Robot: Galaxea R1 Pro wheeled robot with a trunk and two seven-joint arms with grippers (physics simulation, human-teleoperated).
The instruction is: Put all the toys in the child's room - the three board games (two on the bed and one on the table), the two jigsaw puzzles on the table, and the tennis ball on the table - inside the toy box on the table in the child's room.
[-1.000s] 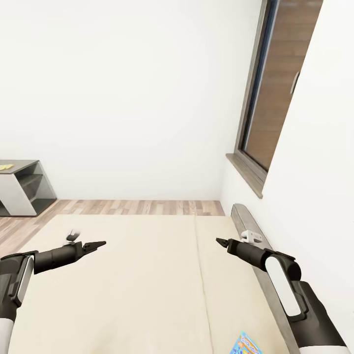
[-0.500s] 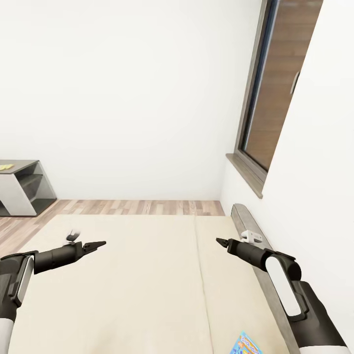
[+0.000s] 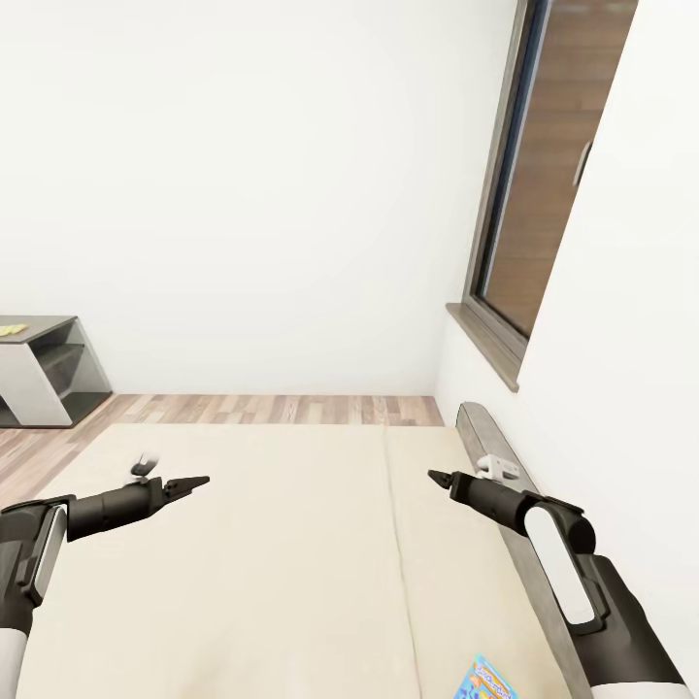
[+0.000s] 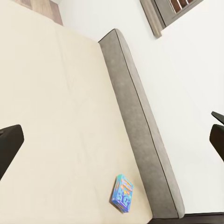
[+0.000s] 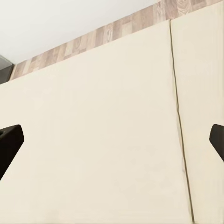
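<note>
1. Blue board game (image 3: 482, 680) lies at the head view's bottom edge, on the bed (image 3: 272, 563) beside the headboard (image 3: 505, 505);
2. Left gripper (image 3: 190, 482) and right gripper (image 3: 439, 478) hover spread, empty;
3. Tilt view down, then lower right gripper squarely over the box edges.

A matt cream cloth mattress covers the bed (image 3: 272, 544), edged by a rough grey fabric headboard (image 4: 137, 121); wood plank floor (image 3: 252, 409) beyond; a small blue game box (image 4: 122, 192) shows glossy printed card.
</note>
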